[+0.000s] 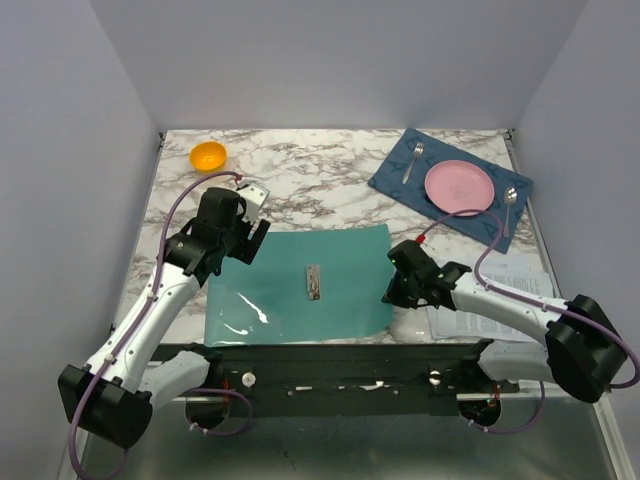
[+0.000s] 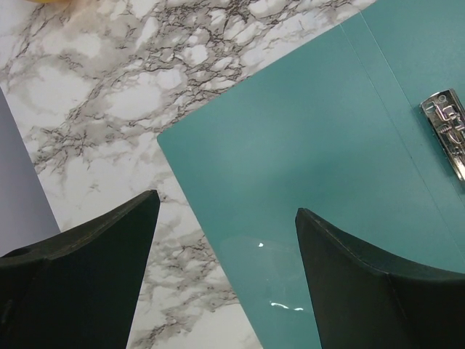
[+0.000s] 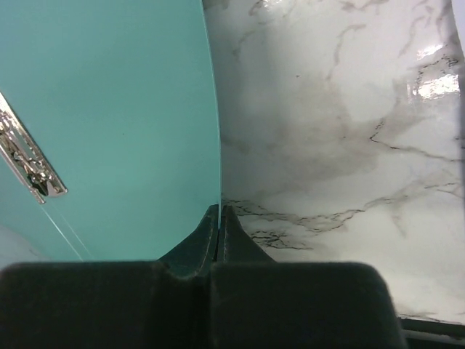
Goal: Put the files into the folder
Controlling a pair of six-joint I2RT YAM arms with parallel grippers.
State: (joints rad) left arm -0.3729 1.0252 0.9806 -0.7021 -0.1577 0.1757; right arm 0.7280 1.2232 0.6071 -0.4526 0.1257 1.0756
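A marble-patterned table (image 1: 300, 170) carries the teal folder (image 1: 280, 280), which lies opened flat between the two arms, directly under the left gripper (image 2: 227, 202) and reaching across to the right gripper (image 3: 220, 211). The left gripper's jaws stand wide apart and hold nothing; in the left wrist view the folder's far left corner sits below and between the fingers, one fingertip over bare marble and the other over green. The right gripper's fingers are pressed tightly together, and in the right wrist view the folder's right edge runs straight into the seam between them, pinched there. A dark blue placemat (image 1: 395, 172) lies well beyond the right gripper, toward the table's far right corner. The files (image 1: 515, 275), white printed sheets, lie just to the right of the right gripper, partly covered by that arm and outside the folder. A pink plate (image 1: 459, 186) rests on the placemat with a fork (image 1: 413, 161) to its left and a spoon (image 1: 510, 200) to its right. An orange bowl (image 1: 208, 156) sits beyond the left gripper, near the far left corner. A metal clip (image 1: 314, 282) is mounted at the folder's middle, between both grippers.
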